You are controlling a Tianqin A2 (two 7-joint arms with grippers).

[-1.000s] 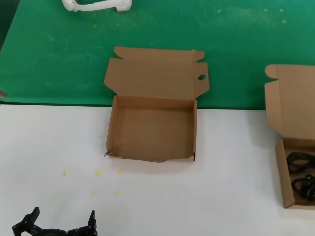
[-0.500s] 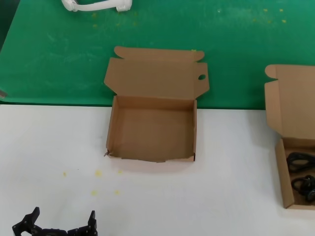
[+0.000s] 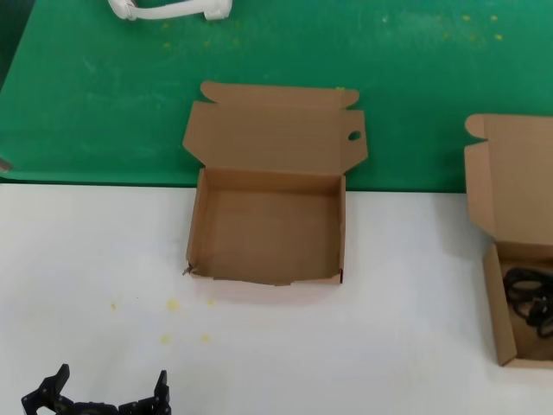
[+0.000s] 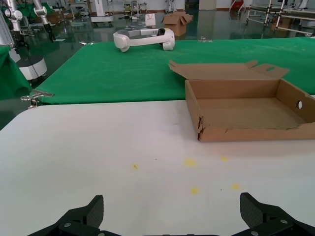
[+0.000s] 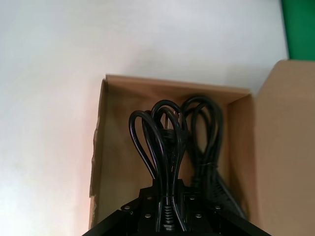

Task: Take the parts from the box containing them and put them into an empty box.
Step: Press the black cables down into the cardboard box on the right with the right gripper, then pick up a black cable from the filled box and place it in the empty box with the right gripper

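— Which way is the cable bundle [image 5: 165, 147] lying?

— Lengthwise out from my right gripper [image 5: 170, 209], loops leading, over the box containing them [image 5: 113, 162]. My jaws are pinching its near end.

— Any writing?

— None readable. The empty box [image 3: 268, 229] is sitting mid-table; my left gripper [image 4: 172, 221] is resting spread wide, holding nothing.

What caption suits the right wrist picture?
Right pincer clamps one looped black cable bundle above its cardboard box.
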